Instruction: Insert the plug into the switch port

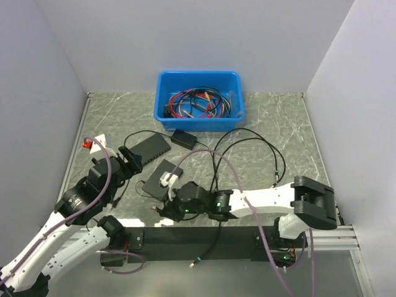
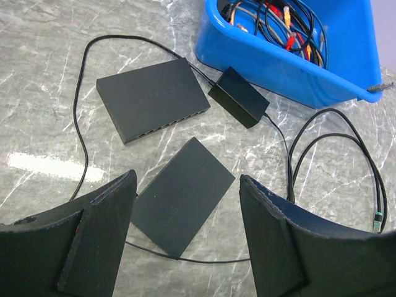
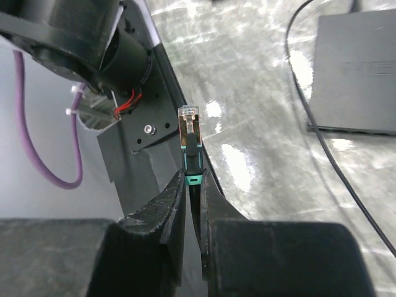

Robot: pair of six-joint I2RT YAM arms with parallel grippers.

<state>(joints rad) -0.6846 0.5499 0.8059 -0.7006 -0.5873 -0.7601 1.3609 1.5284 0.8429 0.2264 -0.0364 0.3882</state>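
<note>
The plug, a small black connector with a brass tip and a teal collar, sticks out from between the fingertips of my right gripper, which is shut on it. That gripper hovers near the table's front edge, by the left arm's base. The switch is a flat black box with a row of ports along its near side. My left gripper hangs open above the table with nothing held, near a second flat black box.
A blue bin of red and black cables stands at the back. A black brick adapter lies before it. Black cable loops lie on the right, ending in a teal-collared connector.
</note>
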